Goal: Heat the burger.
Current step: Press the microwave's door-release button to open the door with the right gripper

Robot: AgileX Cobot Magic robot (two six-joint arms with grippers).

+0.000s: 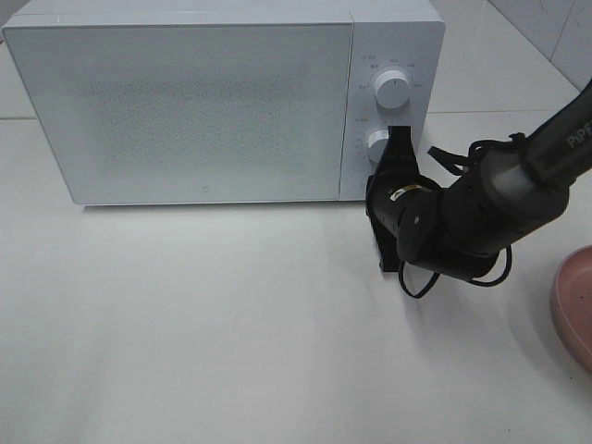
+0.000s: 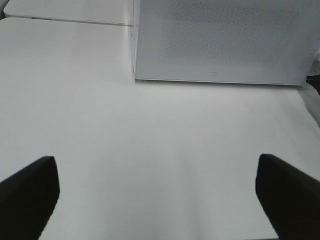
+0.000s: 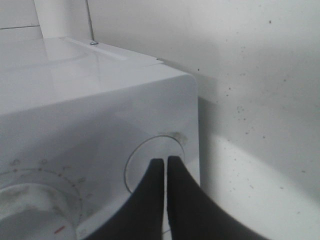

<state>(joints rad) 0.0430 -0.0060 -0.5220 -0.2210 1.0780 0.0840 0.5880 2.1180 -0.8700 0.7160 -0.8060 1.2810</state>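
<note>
The burger is not in view. The white microwave (image 1: 194, 102) stands at the back with its frosted door closed, so I cannot see inside. My right gripper (image 1: 400, 137) is shut, and its tips rest against the lower round knob (image 1: 377, 144) of the control panel. In the right wrist view the closed fingers (image 3: 165, 161) touch that round knob (image 3: 145, 160); the other dial (image 3: 30, 200), with tick marks, is beside it. My left gripper (image 2: 155, 160) is open and empty above the bare table, facing the microwave door (image 2: 225, 40). It is out of the exterior high view.
The upper knob (image 1: 393, 90) sits above the lower one. A pink round plate (image 1: 575, 301) lies at the right edge of the white table (image 1: 231, 324). More of the table lies behind and beside the microwave.
</note>
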